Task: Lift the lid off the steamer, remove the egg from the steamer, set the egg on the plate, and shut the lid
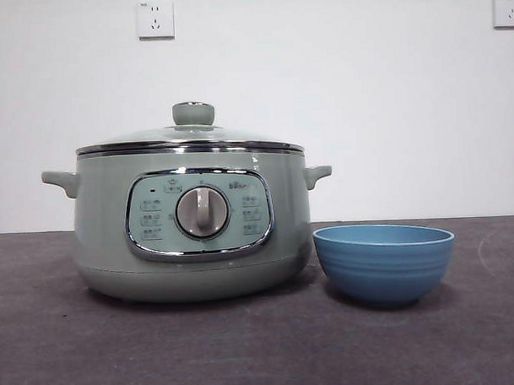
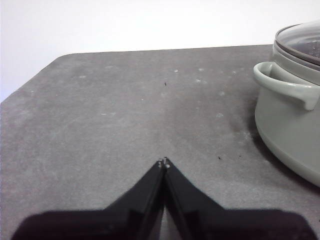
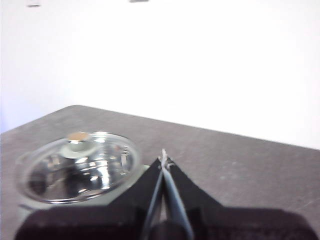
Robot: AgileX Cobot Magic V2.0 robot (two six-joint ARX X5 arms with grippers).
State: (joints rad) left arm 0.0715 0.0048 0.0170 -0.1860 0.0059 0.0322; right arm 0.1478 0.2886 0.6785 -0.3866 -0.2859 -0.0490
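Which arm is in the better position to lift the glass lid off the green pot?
Probably the right. Its gripper, shut, looks down on the domed clear-glass lid and its sage-green knob. The left gripper, also shut, sits low beside the pale green steamer pot, facing bare table.

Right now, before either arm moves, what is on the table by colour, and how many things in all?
Sage green: 1, the steamer
Clear glass with green knob: 1, the lid, seated on the steamer
Blue: 1, the plate, a small bowl beside the steamer
Total: 3
No egg shows in any view.
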